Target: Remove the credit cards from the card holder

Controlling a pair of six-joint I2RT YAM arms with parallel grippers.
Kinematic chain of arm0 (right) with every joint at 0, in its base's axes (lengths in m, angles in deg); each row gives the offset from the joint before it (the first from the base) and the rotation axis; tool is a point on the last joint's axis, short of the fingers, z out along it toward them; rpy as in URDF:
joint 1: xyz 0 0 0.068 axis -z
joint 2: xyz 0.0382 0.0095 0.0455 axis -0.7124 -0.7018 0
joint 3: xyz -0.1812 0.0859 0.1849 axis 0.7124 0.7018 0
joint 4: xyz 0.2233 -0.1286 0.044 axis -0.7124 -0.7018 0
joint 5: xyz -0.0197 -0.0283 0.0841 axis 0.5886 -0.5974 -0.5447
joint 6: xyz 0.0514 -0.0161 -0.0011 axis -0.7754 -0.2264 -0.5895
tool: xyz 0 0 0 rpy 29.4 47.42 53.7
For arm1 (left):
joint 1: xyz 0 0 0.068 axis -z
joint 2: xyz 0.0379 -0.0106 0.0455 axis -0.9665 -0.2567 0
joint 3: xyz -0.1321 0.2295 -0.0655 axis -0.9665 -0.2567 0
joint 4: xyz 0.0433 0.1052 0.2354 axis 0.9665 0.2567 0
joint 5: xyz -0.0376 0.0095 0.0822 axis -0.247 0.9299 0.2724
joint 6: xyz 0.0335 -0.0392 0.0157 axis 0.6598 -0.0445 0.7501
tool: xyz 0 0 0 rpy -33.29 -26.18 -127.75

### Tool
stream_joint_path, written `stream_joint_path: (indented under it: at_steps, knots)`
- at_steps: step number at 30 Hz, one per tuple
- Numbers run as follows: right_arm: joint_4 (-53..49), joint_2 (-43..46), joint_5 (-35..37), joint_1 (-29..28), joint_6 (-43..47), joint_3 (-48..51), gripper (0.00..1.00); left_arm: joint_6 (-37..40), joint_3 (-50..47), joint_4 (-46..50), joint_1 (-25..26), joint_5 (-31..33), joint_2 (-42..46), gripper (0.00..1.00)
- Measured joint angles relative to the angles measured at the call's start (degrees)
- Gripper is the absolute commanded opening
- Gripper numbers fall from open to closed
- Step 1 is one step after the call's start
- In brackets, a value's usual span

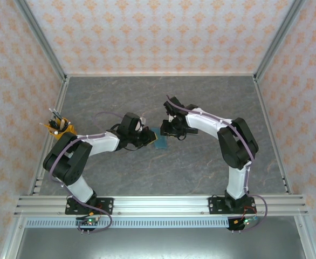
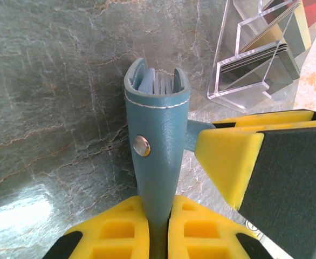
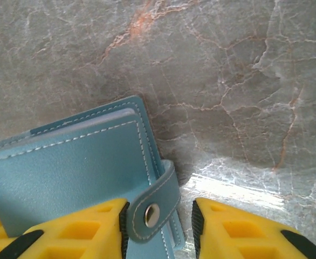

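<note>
Clamping the teal card holder (image 2: 158, 151) on edge near the table's middle, the left pincer (image 2: 158, 229) grips tight. Facing it, the right pincer (image 3: 160, 226) stands part open astride the snap tab (image 3: 157, 200), not pinching. The holder's leaves are together, so emptying seems barely begun. Beyond, a clear box (image 2: 227, 59) holds some cards (image 2: 282, 48); whether these count as done I cannot tell
</note>
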Motion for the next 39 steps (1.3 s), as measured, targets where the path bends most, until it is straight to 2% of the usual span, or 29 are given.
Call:
stream_joint_path:
  at_steps: [6,10,14,16,21,25,27,33,39]
  knots:
    - [-1.53,-0.76,2.21,-0.02,0.7,-1.18,0.28,0.0,0.04,0.55,0.0,0.0,-0.07,0.0]
    - [-1.77,-1.22,2.49,0.0,0.87,-1.22,0.2,0.0,0.39,1.16,0.0,0.02,-0.09,0.02]
    - [-1.84,-1.31,1.81,0.0,0.94,-1.2,0.12,0.59,1.25,2.93,0.0,0.31,-0.09,0.32]
    - [-1.62,-1.22,1.66,0.0,0.92,-0.94,0.1,1.2,1.95,4.81,-0.09,1.22,-0.09,0.51]
    - [-1.36,2.03,1.38,-0.02,1.14,1.4,0.1,3.8,2.93,10.93,-1.25,5.09,2.08,0.81]
    - [-1.27,7.15,-0.31,-0.09,1.6,1.81,0.1,6.36,3.67,17.0,-2.14,10.6,7.85,0.97]
    - [-1.11,9.46,-1.6,-0.22,1.84,1.81,0.1,7.48,3.87,18.73,-2.38,13.31,11.17,1.0]
    - [-0.63,11.23,-5.95,-1.88,1.92,1.66,0.1,8.37,3.85,22.4,-3.26,20.2,18.58,1.0]
    - [-0.37,10.08,-7.98,-2.93,1.75,-0.5,0.1,8.28,2.27,23.12,-4.7,22.69,20.65,1.0]
